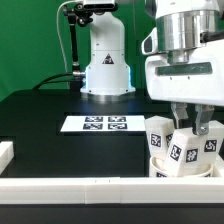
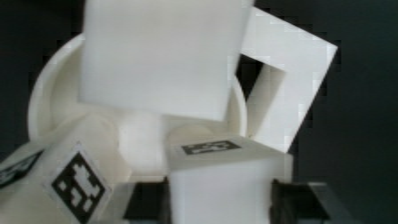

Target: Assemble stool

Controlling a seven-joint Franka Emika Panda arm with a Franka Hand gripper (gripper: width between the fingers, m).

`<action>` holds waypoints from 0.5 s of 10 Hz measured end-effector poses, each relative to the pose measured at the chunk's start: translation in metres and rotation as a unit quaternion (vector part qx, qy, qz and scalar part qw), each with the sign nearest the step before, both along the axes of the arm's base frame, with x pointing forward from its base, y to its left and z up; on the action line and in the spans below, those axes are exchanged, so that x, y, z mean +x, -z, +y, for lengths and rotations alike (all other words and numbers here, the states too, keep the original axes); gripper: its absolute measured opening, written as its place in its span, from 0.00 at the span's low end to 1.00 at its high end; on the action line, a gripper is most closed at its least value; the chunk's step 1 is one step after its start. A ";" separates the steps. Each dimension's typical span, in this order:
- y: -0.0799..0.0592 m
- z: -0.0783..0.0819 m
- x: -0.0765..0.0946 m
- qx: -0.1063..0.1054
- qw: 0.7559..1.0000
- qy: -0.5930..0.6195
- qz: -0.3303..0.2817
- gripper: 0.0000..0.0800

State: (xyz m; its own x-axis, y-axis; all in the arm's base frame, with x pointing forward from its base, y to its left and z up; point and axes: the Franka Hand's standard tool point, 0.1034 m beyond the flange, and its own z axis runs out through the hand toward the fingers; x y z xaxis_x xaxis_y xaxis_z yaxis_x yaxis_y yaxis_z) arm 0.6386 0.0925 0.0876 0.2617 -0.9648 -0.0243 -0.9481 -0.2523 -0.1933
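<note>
Black table (image 1: 40, 125); marker board (image 1: 97, 123); seat (image 1: 170, 166)

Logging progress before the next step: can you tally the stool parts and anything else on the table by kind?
Stool legs: 3, standing on the seat; first leg, second leg, third leg
Round seat: 1
Marker board: 1
White border bars: 3; front bar, left side bar, right side bar
Total: 8

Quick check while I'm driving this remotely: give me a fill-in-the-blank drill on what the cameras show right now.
1. The two-finger gripper is ____ on a small blocky white plastic leg.
2. That leg stands over the low round white ____.
3. The thin flat white marker board lies on the ____ table.

Missing words: closing; seat; black
</note>
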 end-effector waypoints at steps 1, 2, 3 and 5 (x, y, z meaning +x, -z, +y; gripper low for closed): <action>0.000 0.001 0.000 0.009 1.000 0.029 0.002 0.34; 0.000 0.002 0.000 0.011 0.999 0.041 0.002 0.32; 0.000 0.003 0.000 0.025 0.995 0.094 0.006 0.31; 0.000 0.004 0.000 0.032 0.993 0.116 0.008 0.32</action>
